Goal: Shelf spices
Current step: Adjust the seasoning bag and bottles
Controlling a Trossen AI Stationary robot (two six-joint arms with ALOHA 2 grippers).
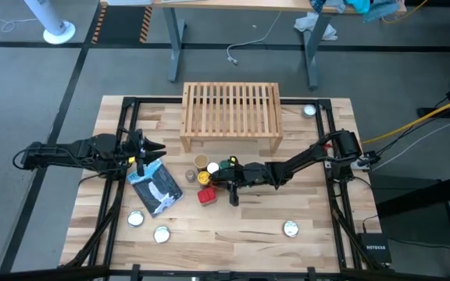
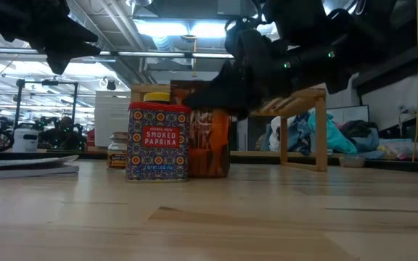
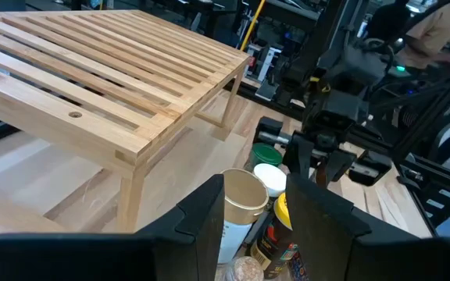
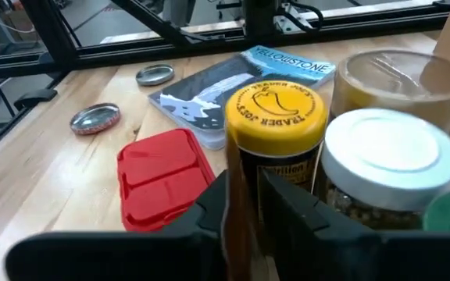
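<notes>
Spices bunched on the counter (image 1: 248,226) just in front of the shelf (image 1: 231,109), none on the slats yet.

Right hand (image 4: 242,204) down in the cluster, fingers nearly together around a thin amber edge; judged to be the packet (image 2: 210,148), not yet gripped near its top. Stands upright just behind the tin (image 2: 157,141), close enough that touching or apart is hard to tell.

Left hand (image 1: 153,147) off at the counter's left side, above the pouch (image 1: 156,187) — fingers parted, nothing between them.

Handling, judged:
- Packet: light, soft, probably crinkly film. Likely to fold or swing under a top pinch. Better taken across the flat faces, below the seal, with modest squeeze. May flop over once set on the slats, so lay flat or lean against a jar.
- Yellow-lid jar (image 4: 276,117) and white-lid jar (image 4: 385,152): rigid, smooth-sided, likely slippery, heavier than the packet. Grip round the body below the lid — not on the lid itself.
- Tin: stiff, flat-faced, light. Easy hold across the narrow sides.

Risk: neighbours packed tight, so lifting straight up is safest to avoid tipping the yellow-lid jar.
</notes>
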